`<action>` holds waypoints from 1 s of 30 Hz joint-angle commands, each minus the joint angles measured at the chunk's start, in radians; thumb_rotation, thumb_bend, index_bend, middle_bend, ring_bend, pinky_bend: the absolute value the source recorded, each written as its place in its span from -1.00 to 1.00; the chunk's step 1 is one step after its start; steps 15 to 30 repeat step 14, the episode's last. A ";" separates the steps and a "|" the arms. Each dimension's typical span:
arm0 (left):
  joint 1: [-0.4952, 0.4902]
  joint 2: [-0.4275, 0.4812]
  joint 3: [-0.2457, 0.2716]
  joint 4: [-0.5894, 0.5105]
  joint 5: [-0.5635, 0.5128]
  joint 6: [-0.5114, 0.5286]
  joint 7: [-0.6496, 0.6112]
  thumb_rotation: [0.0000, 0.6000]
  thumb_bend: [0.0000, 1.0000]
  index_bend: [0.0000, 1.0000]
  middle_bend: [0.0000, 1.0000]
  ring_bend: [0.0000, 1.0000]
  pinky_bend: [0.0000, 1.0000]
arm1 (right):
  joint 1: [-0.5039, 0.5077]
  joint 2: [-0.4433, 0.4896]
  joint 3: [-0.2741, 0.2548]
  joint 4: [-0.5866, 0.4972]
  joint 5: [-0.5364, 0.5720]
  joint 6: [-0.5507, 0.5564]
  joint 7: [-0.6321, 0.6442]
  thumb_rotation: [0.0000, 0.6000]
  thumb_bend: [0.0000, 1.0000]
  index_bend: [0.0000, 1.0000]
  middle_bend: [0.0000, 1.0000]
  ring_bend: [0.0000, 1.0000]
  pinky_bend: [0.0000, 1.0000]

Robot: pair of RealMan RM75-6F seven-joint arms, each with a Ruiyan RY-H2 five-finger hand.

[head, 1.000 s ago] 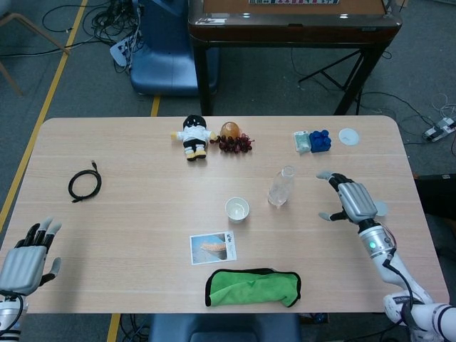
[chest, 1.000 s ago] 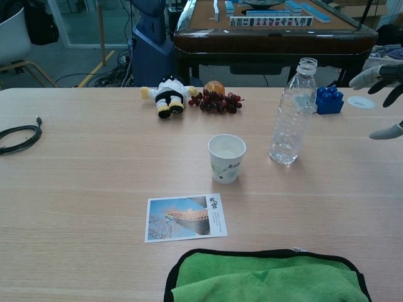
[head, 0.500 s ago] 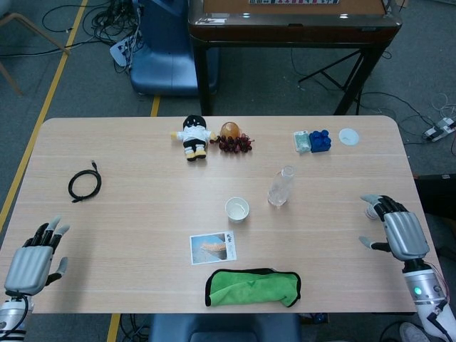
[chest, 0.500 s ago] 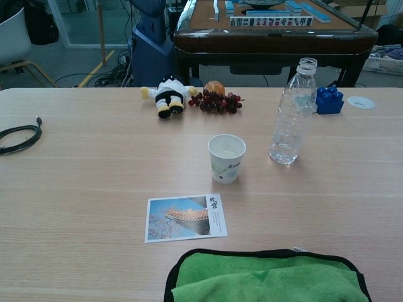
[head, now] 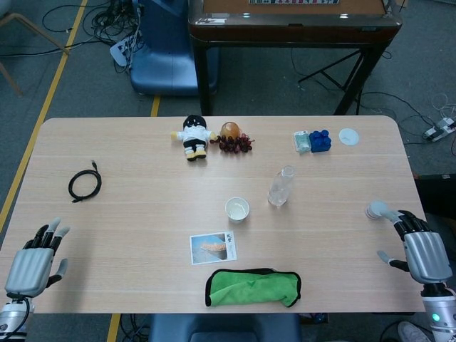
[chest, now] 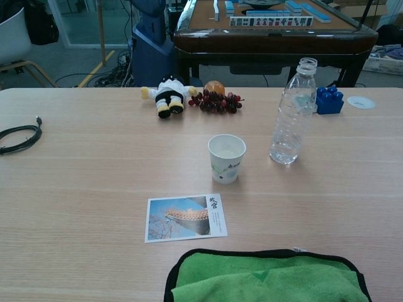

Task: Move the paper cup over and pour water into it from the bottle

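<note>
A white paper cup [head: 237,209] [chest: 227,158] stands upright near the table's middle. To its right, apart from it, a clear uncapped plastic bottle [head: 281,187] [chest: 291,113] stands upright. My right hand [head: 420,246] hovers at the table's near right edge, fingers spread, holding nothing, far from the bottle. At the near left corner my left hand [head: 33,261] is also spread and empty. Neither hand shows in the chest view.
Along the far side sit a small doll [head: 192,135], grapes with an orange [head: 234,140], blue blocks [head: 318,140] and a white lid [head: 348,136]. A black cable [head: 85,184] lies left. A postcard [head: 212,247] and green cloth [head: 253,286] lie near the front edge.
My right hand has drawn back from beside the bottle to the table's near right edge, leaving the chest view. The left hand shifted slightly. Cup and bottle have not moved.
</note>
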 commanded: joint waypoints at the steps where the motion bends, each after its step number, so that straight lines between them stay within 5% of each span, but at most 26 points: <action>1: 0.000 0.000 0.000 0.003 0.001 -0.002 0.004 1.00 -0.21 -0.67 -0.92 -0.85 -0.46 | -0.007 0.003 0.008 0.000 0.003 0.004 -0.006 1.00 -1.00 -0.50 -0.46 -0.64 -0.37; 30: 0.001 -0.003 -0.001 0.012 -0.010 -0.012 0.013 1.00 -0.21 -0.67 -0.92 -0.85 -0.46 | -0.001 0.001 0.023 0.008 0.011 -0.056 0.021 1.00 -1.00 -0.50 -0.46 -0.64 -0.37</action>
